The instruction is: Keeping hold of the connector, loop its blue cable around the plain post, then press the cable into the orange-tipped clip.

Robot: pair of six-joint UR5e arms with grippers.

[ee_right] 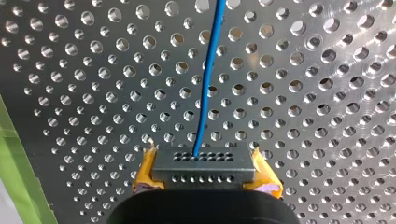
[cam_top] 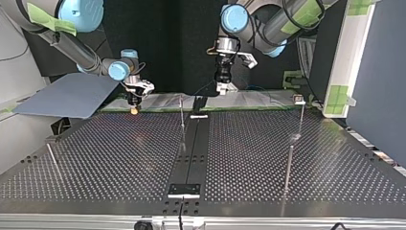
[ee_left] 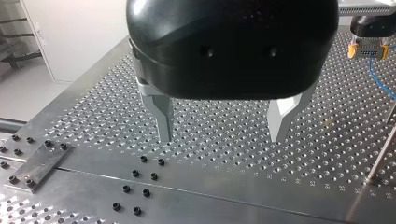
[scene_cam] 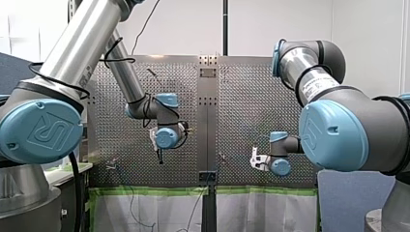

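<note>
Gripping connector (ee_right: 204, 175): right gripper (ee_right: 204, 169), yellow pads clamped on it; blue cable (ee_right: 208, 79) exits at its 12 o'clock, slack over desk (ee_right: 327, 116), likely ready for looping. Left gripper (ee_left: 222, 135): spread wide, empty, presumably on standby.

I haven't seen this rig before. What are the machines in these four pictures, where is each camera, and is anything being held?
Two robot arms work over a metal table full of holes. The front view looks from behind the arms. The top view faces them from across the table, so the sides are swapped there. The other two pictures come from cameras on the arms' wrists.

My left gripper is black with metal fingers. It is open and holds nothing. My right gripper clamps a dark connector between yellow pads. The connector's blue cable runs away over the table. A few thin posts stand on the table.
</note>
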